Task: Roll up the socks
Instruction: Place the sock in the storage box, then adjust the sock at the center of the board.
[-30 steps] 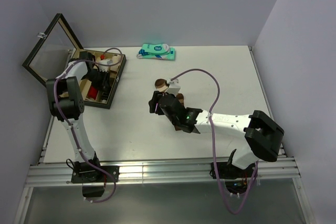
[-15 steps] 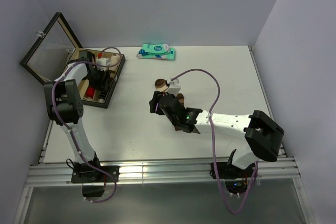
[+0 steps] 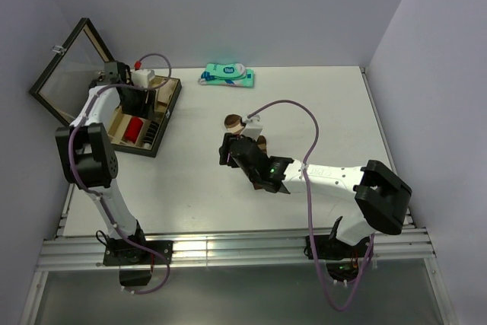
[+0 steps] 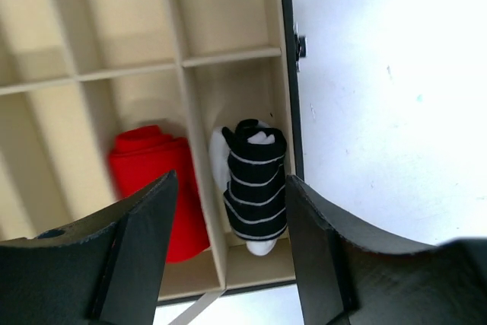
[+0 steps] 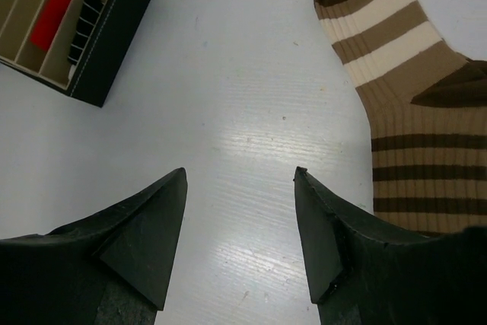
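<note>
bright even light, soft shadows, near wrist-view edges blurred

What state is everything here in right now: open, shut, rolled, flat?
Black striped sock: rolled, inside a box compartment.
Brown sock: flat, unrolled, on the table.
Box: lid open.
Red roll: rolled, in the neighbouring compartment.
Left gripper: jaws open, empty.
Right gripper: jaws open, empty.
Teal package: lying flat.

We see the left gripper [image 4: 228,185] draw back to the far left over the box [image 3: 170,115], uncovering the red roll [image 3: 134,129].
</note>
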`<state>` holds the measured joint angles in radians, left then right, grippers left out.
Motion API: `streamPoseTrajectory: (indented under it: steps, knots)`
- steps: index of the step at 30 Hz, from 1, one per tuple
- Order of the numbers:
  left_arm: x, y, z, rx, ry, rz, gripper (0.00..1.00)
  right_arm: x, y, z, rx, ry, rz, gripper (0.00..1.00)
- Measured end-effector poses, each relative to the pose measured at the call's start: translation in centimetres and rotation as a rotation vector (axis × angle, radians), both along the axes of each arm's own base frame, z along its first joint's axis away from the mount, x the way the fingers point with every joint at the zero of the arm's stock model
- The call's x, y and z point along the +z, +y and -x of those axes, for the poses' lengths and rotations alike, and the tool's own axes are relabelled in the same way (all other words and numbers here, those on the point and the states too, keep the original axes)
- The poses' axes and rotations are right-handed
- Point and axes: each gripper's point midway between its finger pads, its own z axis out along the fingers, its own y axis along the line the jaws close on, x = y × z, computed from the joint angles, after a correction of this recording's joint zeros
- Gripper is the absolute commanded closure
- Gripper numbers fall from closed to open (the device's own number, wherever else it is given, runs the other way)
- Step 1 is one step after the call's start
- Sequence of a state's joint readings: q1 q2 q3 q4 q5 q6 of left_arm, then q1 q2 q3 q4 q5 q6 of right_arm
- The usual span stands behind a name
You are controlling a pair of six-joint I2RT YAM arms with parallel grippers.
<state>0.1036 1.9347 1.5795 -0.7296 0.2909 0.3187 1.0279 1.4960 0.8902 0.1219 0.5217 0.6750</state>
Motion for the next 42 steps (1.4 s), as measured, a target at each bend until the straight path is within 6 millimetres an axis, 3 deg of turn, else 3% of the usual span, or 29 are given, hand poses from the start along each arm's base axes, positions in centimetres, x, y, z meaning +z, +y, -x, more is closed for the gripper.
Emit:
streamPoseTrajectory:
  steps: [6, 10, 14, 18, 22, 28, 36, 42]
  knots:
    - [4.4, 0.0, -0.5, 0.006, -0.104, 0.002, 0.37, -1.3, -1.9, -0.4, -0.050, 0.041, 0.051, 0.34]
    - [8.1, -1.4, 0.1, -0.014, -0.180, 0.029, 0.37, -2.6, -5.3, -1.4, -0.146, 0.082, 0.081, 0.34]
    - [11.6, -5.5, 1.7, -0.098, -0.260, 0.067, 0.37, -5.4, -9.3, -1.1, -0.243, 0.145, 0.141, 0.36]
    - [13.8, -11.1, 4.3, -0.233, -0.304, 0.139, 0.37, -8.9, -12.3, 0.5, -0.292, 0.230, 0.217, 0.43]
    - [14.1, -14.0, 6.4, -0.305, -0.295, 0.194, 0.37, -11.2, -13.7, 1.8, -0.323, 0.292, 0.262, 0.50]
    - [12.9, -15.6, 8.5, -0.359, -0.263, 0.218, 0.38, -12.7, -13.7, 3.0, -0.329, 0.327, 0.294, 0.56]
    - [9.2, -16.8, 13.5, -0.505, -0.253, 0.192, 0.37, -13.0, -7.8, 4.1, -0.241, 0.312, 0.323, 0.59]
    - [6.3, -17.1, 16.1, -0.610, -0.277, 0.165, 0.35, -13.0, -6.8, 4.6, -0.228, 0.310, 0.305, 0.59]
